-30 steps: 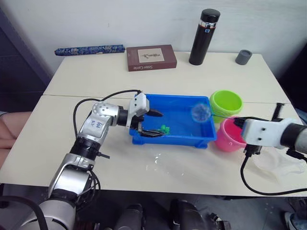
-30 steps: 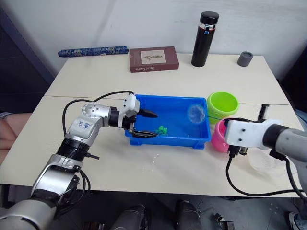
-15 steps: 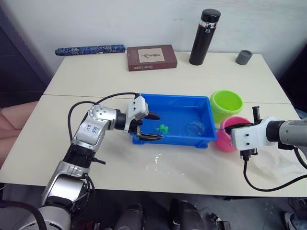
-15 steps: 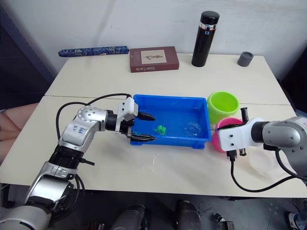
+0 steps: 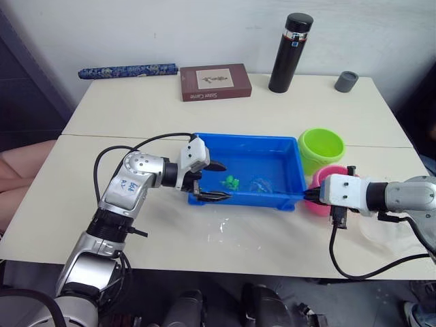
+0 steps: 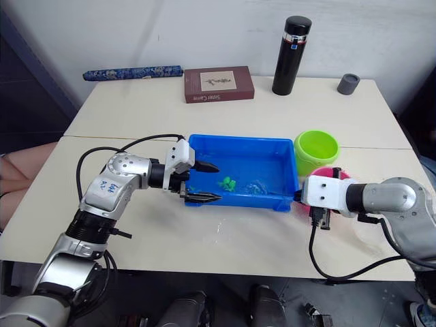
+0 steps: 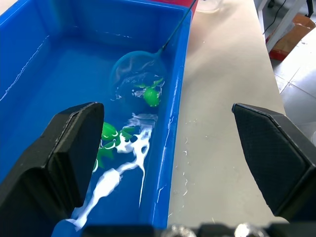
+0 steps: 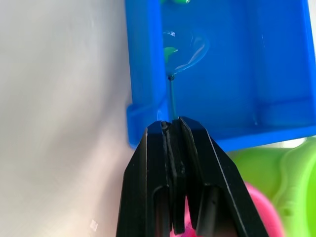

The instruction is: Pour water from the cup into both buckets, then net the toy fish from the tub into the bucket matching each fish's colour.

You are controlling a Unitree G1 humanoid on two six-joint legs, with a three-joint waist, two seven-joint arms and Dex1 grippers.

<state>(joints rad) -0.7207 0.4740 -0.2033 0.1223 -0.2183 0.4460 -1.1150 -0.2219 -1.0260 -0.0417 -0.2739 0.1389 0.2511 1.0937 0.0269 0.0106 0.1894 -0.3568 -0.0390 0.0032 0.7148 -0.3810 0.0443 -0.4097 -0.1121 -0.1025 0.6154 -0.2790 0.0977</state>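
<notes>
The blue tub [image 5: 245, 139] holds water and green toy fish [image 7: 111, 133]. My right gripper [image 5: 310, 195] is shut on the thin handle [image 8: 171, 94] of a small net, just outside the tub's right front corner. The net's hoop [image 7: 140, 74] lies in the water with a green fish [image 7: 152, 94] in it. My left gripper [image 5: 216, 181] is open, with the tub's front left corner between its fingers. The lime green bucket [image 5: 321, 146] and the pink bucket [image 5: 327, 178] stand right of the tub. The clear cup [image 5: 398, 235] sits at the far right behind my right arm.
A black flask [image 5: 289, 51], a grey cap [image 5: 346, 81], a brown book [image 5: 214, 81] and a blue patterned roll [image 5: 127, 70] line the table's far side. Spilt water [image 5: 225, 228] glistens in front of the tub. A person's knee [image 5: 20, 170] shows at the left edge.
The net has dropped from above the tub's right end into the water and swept left towards the green fish. My right gripper moved left to the tub's corner. The left gripper barely shifted.
</notes>
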